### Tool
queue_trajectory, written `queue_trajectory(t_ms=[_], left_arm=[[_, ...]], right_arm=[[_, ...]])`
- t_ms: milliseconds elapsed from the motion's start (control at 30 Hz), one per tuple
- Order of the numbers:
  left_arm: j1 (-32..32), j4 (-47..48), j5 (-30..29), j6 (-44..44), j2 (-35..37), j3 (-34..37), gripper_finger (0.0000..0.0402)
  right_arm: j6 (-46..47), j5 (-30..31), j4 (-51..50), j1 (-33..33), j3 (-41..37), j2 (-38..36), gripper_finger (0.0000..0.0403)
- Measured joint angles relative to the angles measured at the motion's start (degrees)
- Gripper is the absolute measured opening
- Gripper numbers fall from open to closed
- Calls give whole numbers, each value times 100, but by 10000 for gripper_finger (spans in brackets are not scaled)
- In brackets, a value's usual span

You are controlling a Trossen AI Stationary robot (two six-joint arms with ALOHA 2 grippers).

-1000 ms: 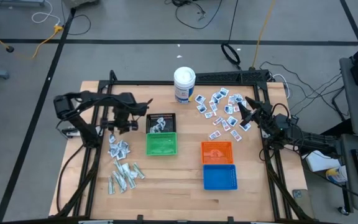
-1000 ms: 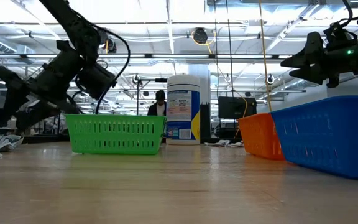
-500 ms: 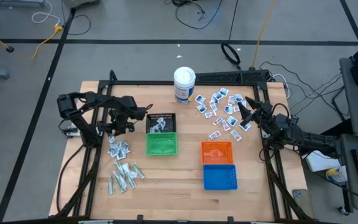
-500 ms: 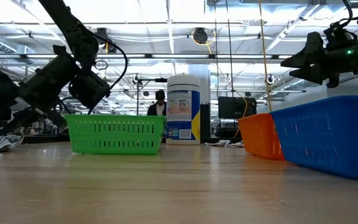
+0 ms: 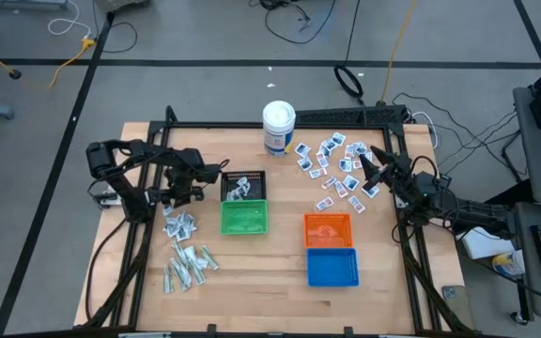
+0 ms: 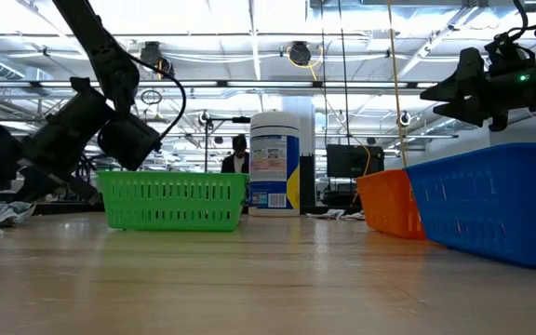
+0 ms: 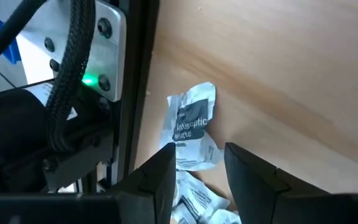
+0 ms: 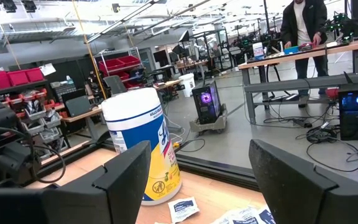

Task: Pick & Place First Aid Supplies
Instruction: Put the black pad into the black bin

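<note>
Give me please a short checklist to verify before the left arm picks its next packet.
1. Left gripper open over a packet: ok, its fingers straddle a crumpled white packet.
2. Packet held: not ok, nothing between the fingers.
3. Black basket ready to receive: ok, it already holds packets.
4. Green basket out of the way: ok, it sits beside the pile, apart.
5. Right gripper clear of the left side: ok, it hangs open above the far scattered packets.

Robotics lab: workbenches (image 8: 303, 59), computers, cables.
</note>
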State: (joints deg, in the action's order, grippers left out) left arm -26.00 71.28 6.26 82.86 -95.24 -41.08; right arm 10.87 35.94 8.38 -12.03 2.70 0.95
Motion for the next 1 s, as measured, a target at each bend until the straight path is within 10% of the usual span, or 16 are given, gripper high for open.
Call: queue_trajectory(t_ms=[667,1000], left_arm=[[166,-93,-375,177,0,17,101],[170,-93,-109,-195,0,17,7]], right_arm=[[0,0,-2,2,0,-2,267],[0,0,-1,0,0,1,267]])
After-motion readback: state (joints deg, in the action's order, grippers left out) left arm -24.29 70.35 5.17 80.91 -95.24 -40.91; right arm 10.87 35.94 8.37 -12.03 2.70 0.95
